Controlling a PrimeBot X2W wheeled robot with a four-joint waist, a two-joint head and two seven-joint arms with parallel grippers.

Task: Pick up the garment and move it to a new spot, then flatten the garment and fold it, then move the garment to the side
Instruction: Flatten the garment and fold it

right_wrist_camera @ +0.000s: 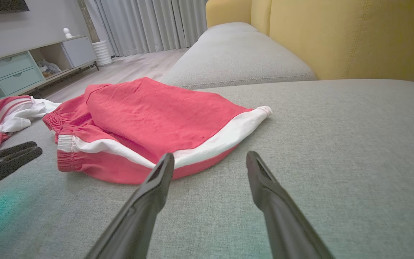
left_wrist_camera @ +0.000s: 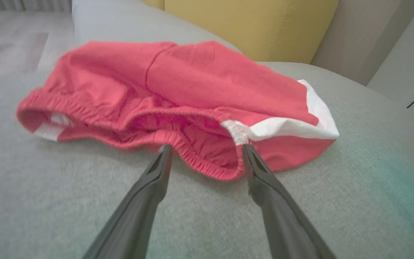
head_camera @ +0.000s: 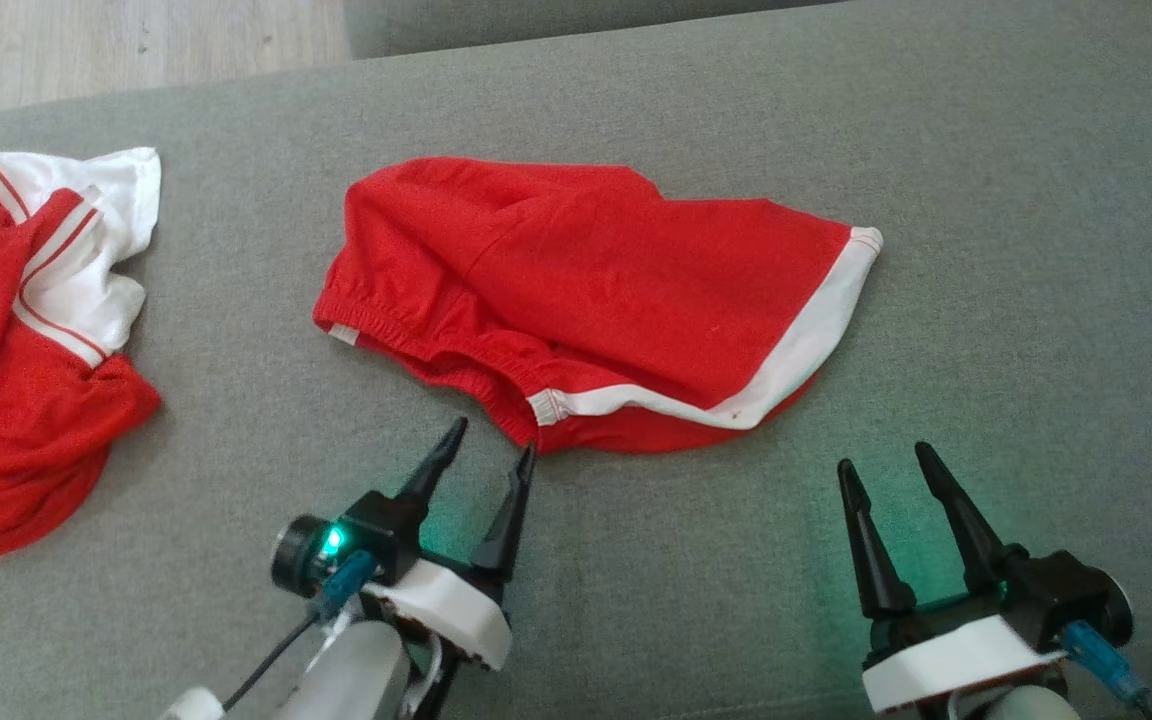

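Head view: shorts (head_camera: pixel 596 300), red with white trim, lie rumpled mid-cushion (head_camera: pixel 986 150). Left gripper (head_camera: pixel 494 435) spread wide, tips at waistband edge, nothing gripped. Right gripper (head_camera: pixel 884 456) spread wide, empty, near hem, not touching. Jersey (head_camera: pixel 26 350), red-white, heaped at cushion's left. Right wrist view: cabinet (right_wrist_camera: pixel 9 72), open shelf contents unclear.

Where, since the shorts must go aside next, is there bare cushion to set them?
The widest bare cushion lies right of the shorts, beyond the right gripper. A narrower strip runs between shorts and jersey. The left end is crowded by the jersey, and the left gripper stands open at the shorts' near edge.
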